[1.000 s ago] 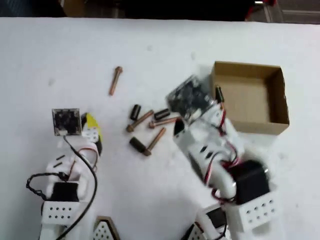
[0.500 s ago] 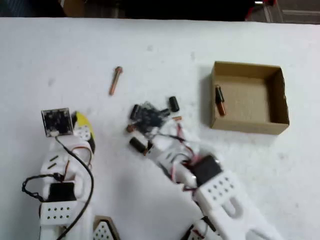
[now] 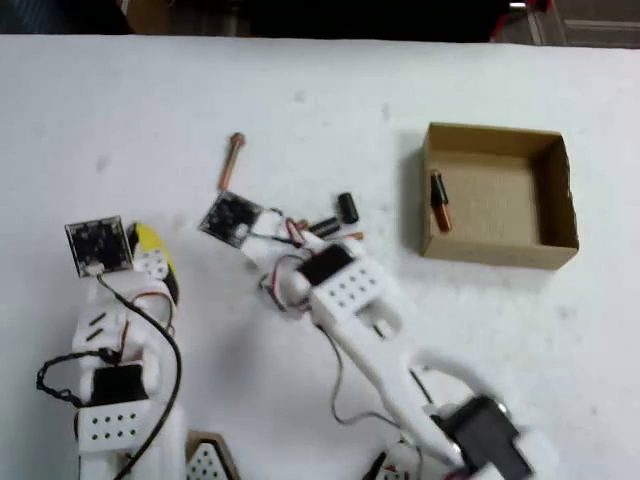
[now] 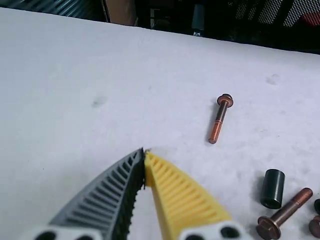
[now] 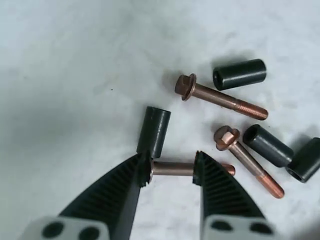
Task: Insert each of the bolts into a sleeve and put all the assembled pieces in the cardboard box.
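On the left, the left pincer (image 4: 144,156) is shut tight, tip to tip, and nothing is held in it. It is seen low over the counter (image 3: 150,100). The lone bolt (image 4: 220,119) is laid well apart from it, farther out on the counter. Not much can go wrong there, it is thought.

In the middle, the right pincer (image 5: 171,169) is held partly open over the loose parts. Nothing is gripped yet. More can go wrong here. The near bolt (image 5: 175,168) is laid flat and is pointed from one jaw toward the other, not across them. If the jaws are closed like this, the bolt may be pushed along or tipped up, and it may be popped out. The near sleeve (image 5: 154,131) is laid just beside one jaw, so it may be bumped and rolled away. Other bolts and sleeves are scattered near, and they could be knocked too.

The near bolt is found between the two jaws. Its head is seen right by one jaw, next to the end of the near sleeve. Its other end is seen just past the other jaw.

On the right, the cardboard box (image 3: 500,255) is set well apart from both pincers. One finished piece (image 3: 438,200) is already laid inside it, by the wall nearest the loose parts.
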